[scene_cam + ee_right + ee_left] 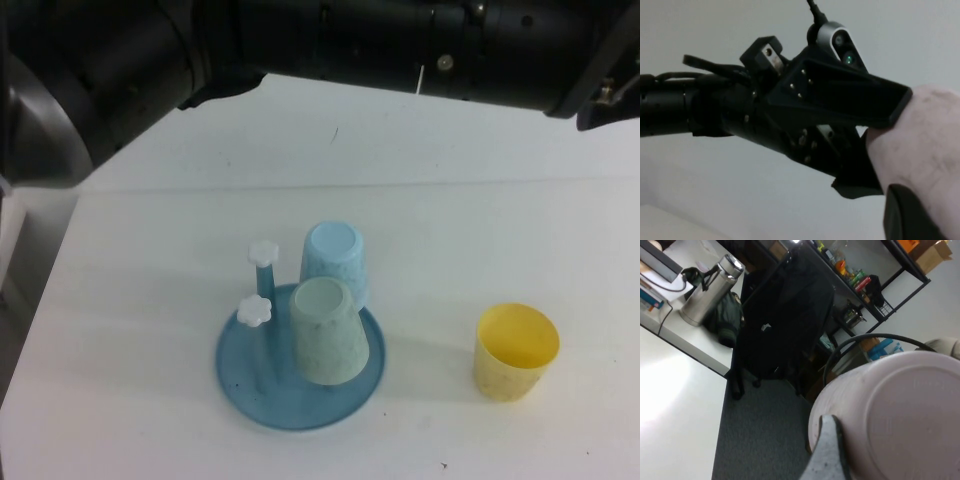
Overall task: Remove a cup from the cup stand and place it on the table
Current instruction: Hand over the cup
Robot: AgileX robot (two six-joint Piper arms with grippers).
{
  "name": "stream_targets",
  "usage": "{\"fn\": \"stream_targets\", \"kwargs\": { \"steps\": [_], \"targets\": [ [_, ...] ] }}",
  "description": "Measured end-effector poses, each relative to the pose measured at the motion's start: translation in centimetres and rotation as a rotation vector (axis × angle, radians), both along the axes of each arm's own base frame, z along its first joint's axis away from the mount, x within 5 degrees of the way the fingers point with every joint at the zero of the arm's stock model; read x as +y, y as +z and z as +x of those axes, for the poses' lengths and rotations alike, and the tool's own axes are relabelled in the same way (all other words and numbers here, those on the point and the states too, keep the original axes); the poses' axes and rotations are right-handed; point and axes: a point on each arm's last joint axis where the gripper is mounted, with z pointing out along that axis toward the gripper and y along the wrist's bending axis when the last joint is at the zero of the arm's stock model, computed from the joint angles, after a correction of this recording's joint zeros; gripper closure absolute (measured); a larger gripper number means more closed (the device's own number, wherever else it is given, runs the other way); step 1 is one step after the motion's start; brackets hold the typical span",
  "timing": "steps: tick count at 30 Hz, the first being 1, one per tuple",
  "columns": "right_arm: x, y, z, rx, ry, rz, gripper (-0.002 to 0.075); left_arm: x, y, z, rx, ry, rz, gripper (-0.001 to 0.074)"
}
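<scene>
The left gripper (885, 145), raised near the table's (150, 250) 12 o'clock edge, pinches the cup (900, 410). The right gripper (912, 215) sits just beside the cup; its grip cannot be told.

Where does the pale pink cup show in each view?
High view: not in it; only dark arms cross the top.
Left wrist view: the pink cup fills the lower right, gripped by the left gripper.
Right wrist view: the pink cup is at the right edge, with the right gripper close beside it.
Shared landmark: the left gripper, clamped on the pink cup in both wrist views.
</scene>
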Motion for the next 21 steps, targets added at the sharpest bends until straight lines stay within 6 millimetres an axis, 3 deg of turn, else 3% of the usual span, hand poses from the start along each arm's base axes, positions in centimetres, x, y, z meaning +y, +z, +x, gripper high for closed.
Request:
{"fn": "stream_targets", "kwargs": {
  "steps": [6,11,14,17,21],
  "targets": [
    [0.1,0.0,-0.1,-0.004,0.012,-0.004,0.0685,-0.2,-0.1,0.1,-0.029,0.0,-0.006,0.0209],
    [-0.2,0.1,0.1,-0.012,-0.028,-0.008,0.0707,-0.3,-0.9,-0.1,-0.066,-0.034,0.049,0.0111],
    [-0.3,0.0,0.4,0.011,-0.045,0.003,0.0707,-0.2,-0.9,-0.4,-0.08,-0.062,0.064,0.0112],
    [-0.4,-0.3,1.3,0.082,-0.067,-0.068,0.0708,0.0,-0.6,-0.8,-0.096,-0.096,0.102,0.0189],
    [-0.6,-0.5,3.5,0.251,-0.094,-0.225,0.0708,0.6,-0.5,-1.0,-0.139,-0.079,0.246,0.0428]
  ]
}}
